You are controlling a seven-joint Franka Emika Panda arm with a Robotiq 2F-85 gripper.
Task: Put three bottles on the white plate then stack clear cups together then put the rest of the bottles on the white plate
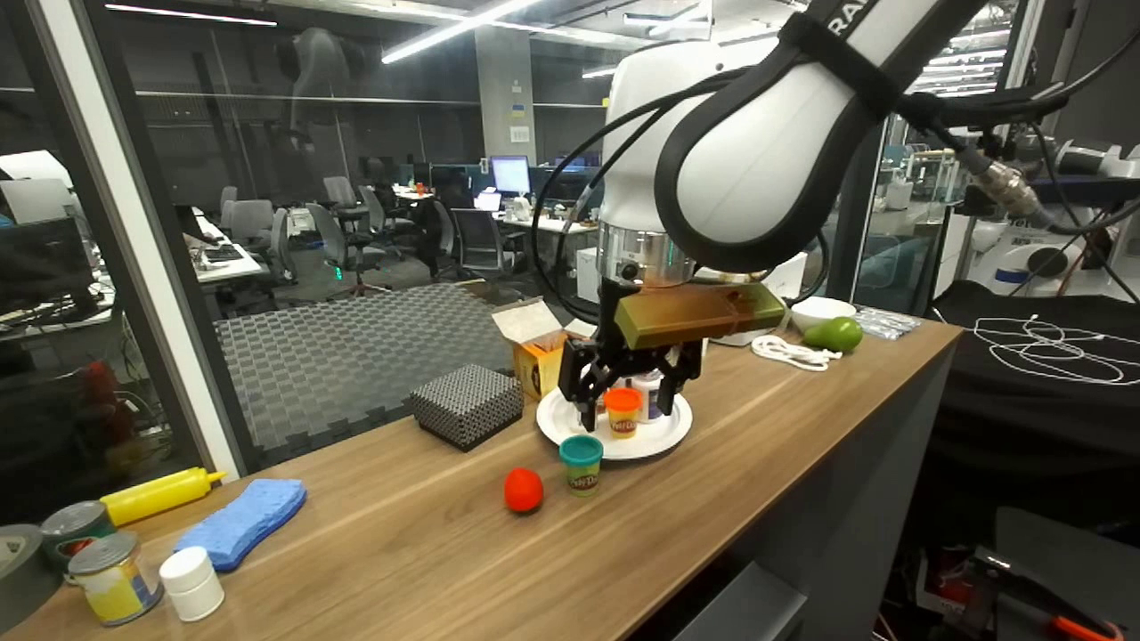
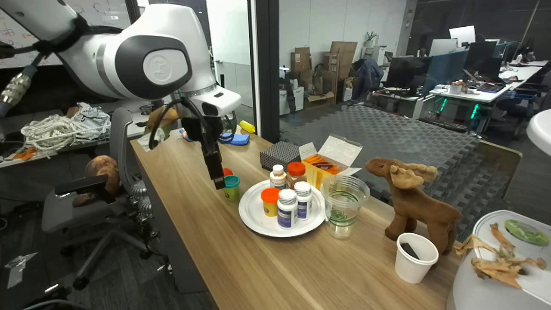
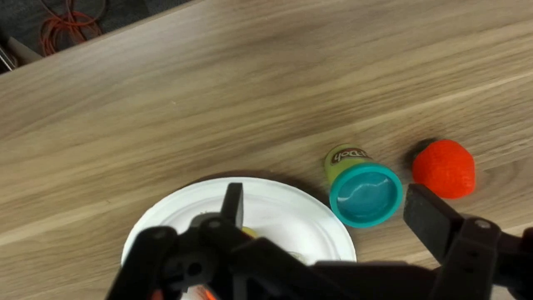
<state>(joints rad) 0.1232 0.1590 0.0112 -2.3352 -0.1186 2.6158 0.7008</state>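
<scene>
The white plate point(image 2: 254, 217) holds two white bottles with purple labels point(image 2: 287, 213) point(image 2: 304, 206), a small white-capped bottle point(image 2: 277, 178), a red-capped brown bottle point(image 2: 296, 175) and an orange-lidded yellow tub point(image 2: 270, 206). The clear cups point(image 2: 343, 211) stand beside the plate and look nested. A teal-lidded tub point(image 3: 366, 193) stands on the table just off the plate's rim point(image 3: 287, 191). A red-orange round object point(image 3: 443, 168) lies near it. My gripper point(image 3: 327, 204) is open and empty above the plate edge; in the wrist view the teal lid shows between its fingertips.
A black mesh box point(image 1: 468, 405) and an open yellow box point(image 2: 320, 170) stand behind the plate. A plush moose point(image 2: 415, 204) and a white paper cup point(image 2: 415, 262) stand past the cups. A white capped bottle point(image 1: 191, 583), cans point(image 1: 116, 579) and a blue sponge point(image 1: 242, 521) are at the far end.
</scene>
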